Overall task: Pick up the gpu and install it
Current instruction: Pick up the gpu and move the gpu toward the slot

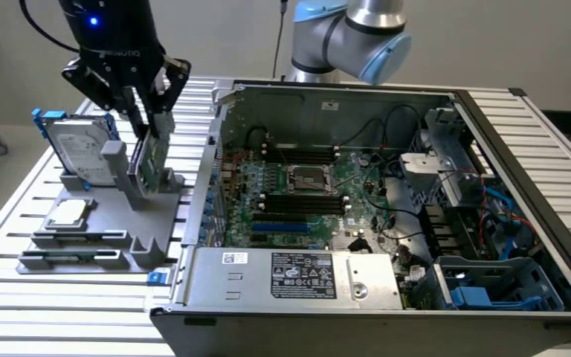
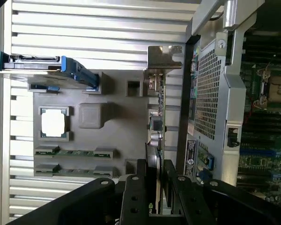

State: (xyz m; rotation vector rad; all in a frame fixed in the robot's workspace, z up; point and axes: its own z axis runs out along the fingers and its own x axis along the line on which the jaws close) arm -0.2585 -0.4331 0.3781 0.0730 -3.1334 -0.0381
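Jaws of gripper (image 1: 152, 111) at gpu (image 1: 149, 160), lifted out of gray holder (image 1: 107, 216) nr PC case (image 1: 345, 89).

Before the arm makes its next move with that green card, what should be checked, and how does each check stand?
1. Gripper at the gpu's top edge: ok.
2. gpu lifted out of the gray holder: ok.
3. Firm hold on the gpu: cannot tell.
4. Computer case open, motherboard exposed: ok.
5. Hard drive and processor chip apart from the gpu: ok.
6. Free slot on the motherboard: cannot tell.
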